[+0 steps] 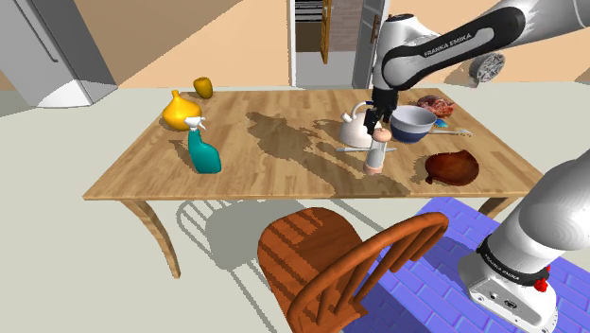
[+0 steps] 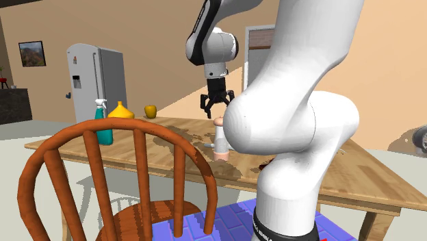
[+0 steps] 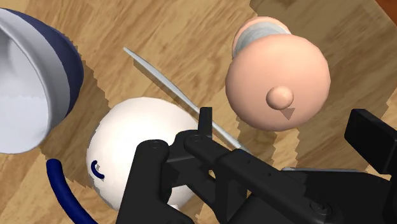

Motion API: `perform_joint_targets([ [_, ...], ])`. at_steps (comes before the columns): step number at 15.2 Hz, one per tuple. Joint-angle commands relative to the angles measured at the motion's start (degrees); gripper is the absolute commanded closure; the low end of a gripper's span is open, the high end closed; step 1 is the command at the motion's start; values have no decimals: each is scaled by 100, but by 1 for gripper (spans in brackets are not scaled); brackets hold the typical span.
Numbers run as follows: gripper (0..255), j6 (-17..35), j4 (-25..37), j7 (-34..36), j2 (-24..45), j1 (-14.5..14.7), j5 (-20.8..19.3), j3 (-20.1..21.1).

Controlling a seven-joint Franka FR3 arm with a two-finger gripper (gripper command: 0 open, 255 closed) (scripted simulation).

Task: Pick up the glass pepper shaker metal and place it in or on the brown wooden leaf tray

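One black claw [image 1: 381, 115] is hanging wide open right over the pepper shaker [image 1: 377, 151], not touching it, nothing in its grip. The second exterior view is showing that best: the claw [image 2: 216, 104] is spreading its two fingers just above the shaker's [image 2: 220, 137] cap, with a gap between them. The shaker is standing upright on the wooden counter [image 1: 274, 166], with a peach cap and base and a pale middle. From the wrist camera, its round peach top [image 3: 278, 83] is sitting just ahead of the parted fingers [image 3: 372, 137]. A white kettle [image 1: 355, 131] is sitting just beside the shaker, with a thin grey utensil [image 3: 168, 86] lying between the two. A blue-and-white bowl [image 1: 413, 123] is sitting behind the shaker, close by. The dark brown leaf tray [image 1: 452, 167] is lying flat on the counter near the shaker, to the shoulder view's right of it, and the two aren't touching. A teal spray bottle [image 1: 203, 153] and a yellow jug [image 1: 180, 113] are sitting close together at the far left end, and a wooden chair [image 1: 321, 255] is standing in front of the counter.
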Motion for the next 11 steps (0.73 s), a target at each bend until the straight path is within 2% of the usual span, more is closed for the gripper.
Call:
perform_joint_targets([
  [1, 0, 170, -88, 21, 78, -5, -16, -3],
  [4, 0, 377, -189, 32, 183, -18, -38, -16],
  [11, 0, 377, -189, 32, 183, -18, -38, -16],
])
